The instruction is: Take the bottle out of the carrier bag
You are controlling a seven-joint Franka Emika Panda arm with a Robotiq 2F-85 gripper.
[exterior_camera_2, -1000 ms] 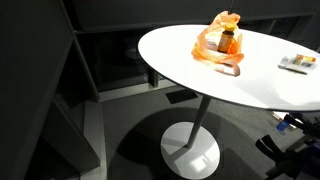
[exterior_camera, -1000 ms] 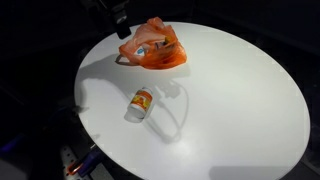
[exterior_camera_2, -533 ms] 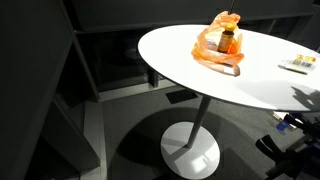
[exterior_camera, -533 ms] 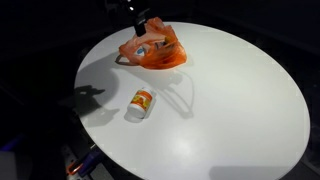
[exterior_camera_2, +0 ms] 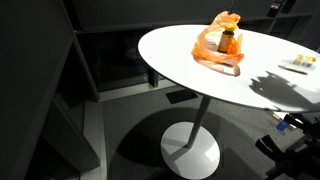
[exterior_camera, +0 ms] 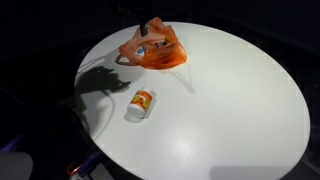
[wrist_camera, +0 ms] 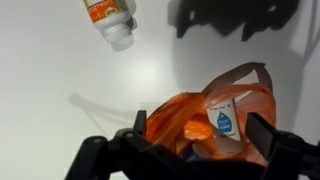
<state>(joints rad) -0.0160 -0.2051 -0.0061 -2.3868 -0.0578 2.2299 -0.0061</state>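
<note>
Two things in carrier bag (wrist_camera: 172,122): wrist view shows us one with a white label, an exterior view an amber bottle. Tool (wrist_camera: 198,140) hangs pointing down over bag, spread wide, empty.

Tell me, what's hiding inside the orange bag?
A bottle with a white and blue label sits inside the orange bag, with its top showing. The bag's folds cover its lower part, and an amber bottle with a yellow cap can also be seen in the bag.
</note>
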